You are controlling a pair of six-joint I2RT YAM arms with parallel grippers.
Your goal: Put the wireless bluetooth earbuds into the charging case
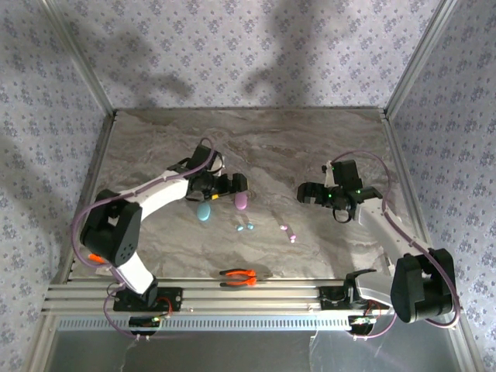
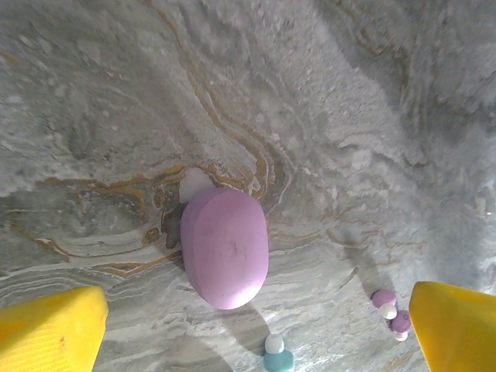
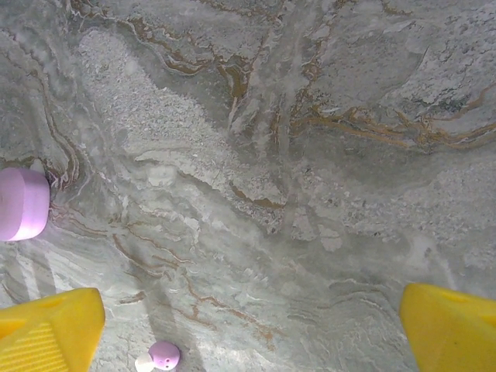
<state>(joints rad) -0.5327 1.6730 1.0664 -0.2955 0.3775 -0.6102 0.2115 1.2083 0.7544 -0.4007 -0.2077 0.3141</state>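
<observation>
Top external view: left gripper point(image 1: 224, 186) and right gripper point(image 1: 310, 194) both gape wide, empty. Teal earbuds point(image 1: 245, 227) and purple earbuds point(image 1: 288, 231) lie loose on the table point(image 1: 271, 147), right of the teal case point(image 1: 204, 211) and purple case point(image 1: 241, 202).

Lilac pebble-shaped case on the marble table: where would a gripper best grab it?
Probably across its narrow middle, from straight above. The lilac oval case lies flat on the marble table, and its two long sides offer the shortest, near-parallel span; the rounded ends could slip.
</observation>
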